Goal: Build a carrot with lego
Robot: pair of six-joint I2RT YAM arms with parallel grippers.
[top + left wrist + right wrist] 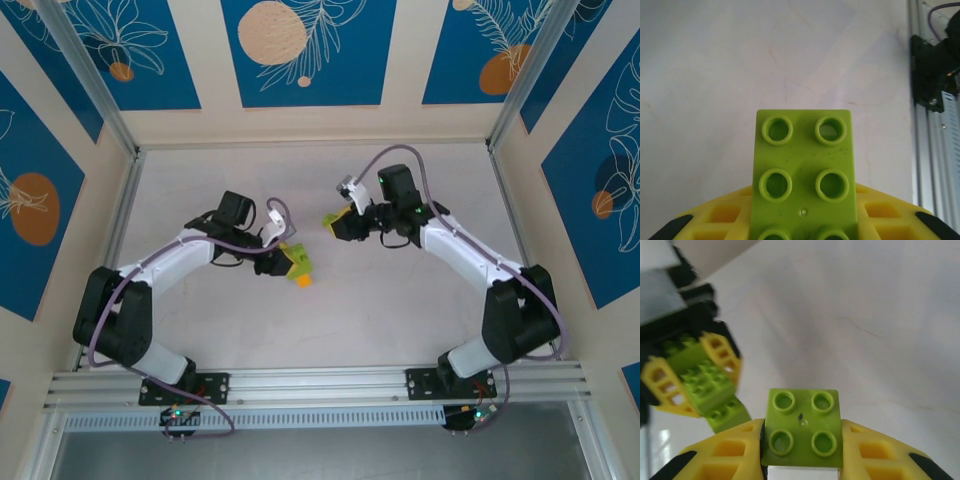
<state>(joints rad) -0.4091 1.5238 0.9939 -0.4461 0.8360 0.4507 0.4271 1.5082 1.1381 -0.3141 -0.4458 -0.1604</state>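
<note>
My left gripper [284, 263] is shut on a stack of joined lego: lime-green bricks [294, 257] with a small orange brick [302, 281] at the near end. In the left wrist view the long studded green brick [805, 170] juts out between the yellow fingers [715, 220]. My right gripper [340, 223] hovers a short way to the right, shut on a square four-stud lime-green brick [802, 427], also visible as the green brick [330, 220] at its tip. The right wrist view shows the left gripper's green stack [702, 380] at left, apart from my brick.
The pale tabletop [400, 300] lies under both grippers. An aluminium rail [320, 385] runs along the near edge, and the same rail [935, 150] stands at the right of the left wrist view. Blue-panelled walls and metal posts [95, 80] enclose the table.
</note>
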